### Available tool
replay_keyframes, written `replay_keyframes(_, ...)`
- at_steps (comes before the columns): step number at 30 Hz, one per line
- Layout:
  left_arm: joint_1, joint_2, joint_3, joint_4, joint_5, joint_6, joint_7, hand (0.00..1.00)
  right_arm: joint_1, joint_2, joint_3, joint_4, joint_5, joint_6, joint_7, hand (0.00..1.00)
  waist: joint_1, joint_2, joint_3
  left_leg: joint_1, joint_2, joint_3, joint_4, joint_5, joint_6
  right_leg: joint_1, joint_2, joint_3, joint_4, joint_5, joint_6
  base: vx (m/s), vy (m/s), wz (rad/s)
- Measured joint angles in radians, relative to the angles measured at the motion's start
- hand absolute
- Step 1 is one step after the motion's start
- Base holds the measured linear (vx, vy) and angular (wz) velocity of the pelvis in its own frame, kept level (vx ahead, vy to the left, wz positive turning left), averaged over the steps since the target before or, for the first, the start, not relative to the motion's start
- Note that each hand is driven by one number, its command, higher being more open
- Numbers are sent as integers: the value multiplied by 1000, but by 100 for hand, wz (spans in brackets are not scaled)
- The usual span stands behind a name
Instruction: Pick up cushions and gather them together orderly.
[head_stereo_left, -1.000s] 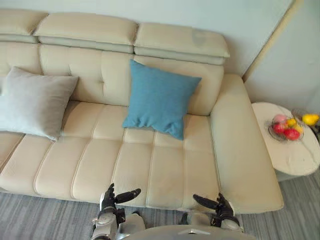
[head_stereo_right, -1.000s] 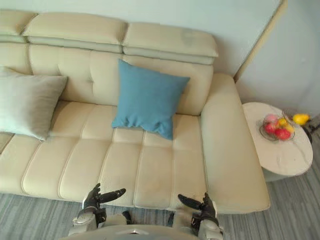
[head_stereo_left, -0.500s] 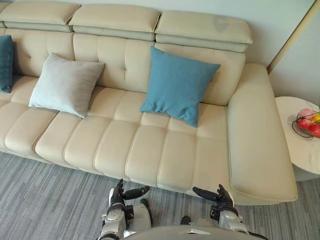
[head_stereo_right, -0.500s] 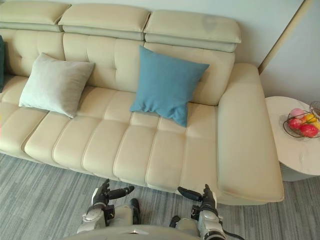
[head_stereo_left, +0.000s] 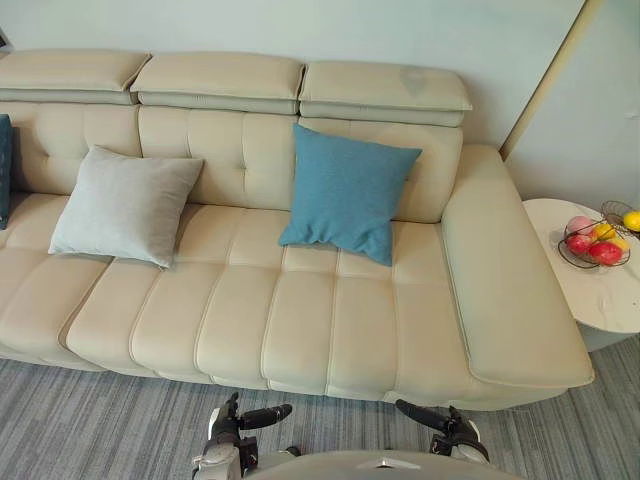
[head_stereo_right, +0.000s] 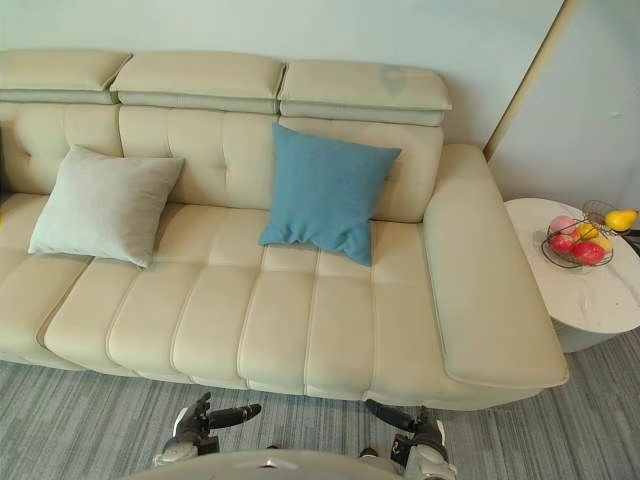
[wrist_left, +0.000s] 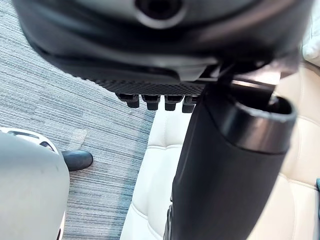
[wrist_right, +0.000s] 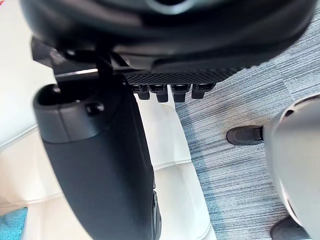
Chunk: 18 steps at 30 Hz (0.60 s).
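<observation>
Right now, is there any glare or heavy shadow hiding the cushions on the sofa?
Left eye view: soft, even light, no glare; the blue cushion and grey cushion throw only faint shadows on the sofa. Right wrist view: the pale sofa leather glares bright beside the right robot hand, whose dark bulk blocks much of the scene.

Sofa (head_stereo_left: 300, 320): cream leather or sim., smooth w/ soft sheen. Blue cushion (head_stereo_left: 345, 190) & grey cushion (head_stereo_left: 125, 205): woven cloth, matt, slightly coarse. Floor (head_stereo_left: 100, 420): grey carpet, fine-ribbed, matt. Round worktop (head_stereo_left: 600, 300): white, smooth. Bowl (head_stereo_left: 562, 255): thin metal wire. Fruit (head_stereo_left: 604, 252): glossy. Left hand (wrist_left: 150, 55) & right hand (wrist_right: 165, 45): dark plastic, thumbs smooth semi-gloss, palms w/ ribbed patch.
</observation>
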Motion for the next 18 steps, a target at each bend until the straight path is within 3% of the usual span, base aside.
replay_keyframes(3,6,4,7,4,1,0,-1,100,4,-2,-10,15,0,1,0,100,0,-1,-7,33,-2,10,-21,4,-3,21,11,11,-14,4,-1,14,9,-16)
replay_keyframes(4,-3,15,48,50,1,0,-20,100,-18,-42,-43,83,0,2,4,100,-2,-5,-5,91,-6,8,-69,8,-7,70,31,33,-66,9,-20,4,-1,-6)
replay_keyframes(18,-3,13,51,50,-20,0,-19,100,-9,-42,-42,82,-1,8,3,100,-4,-3,6,104,-3,16,-70,8,-7,72,30,37,-50,7,-22,0,0,-1)
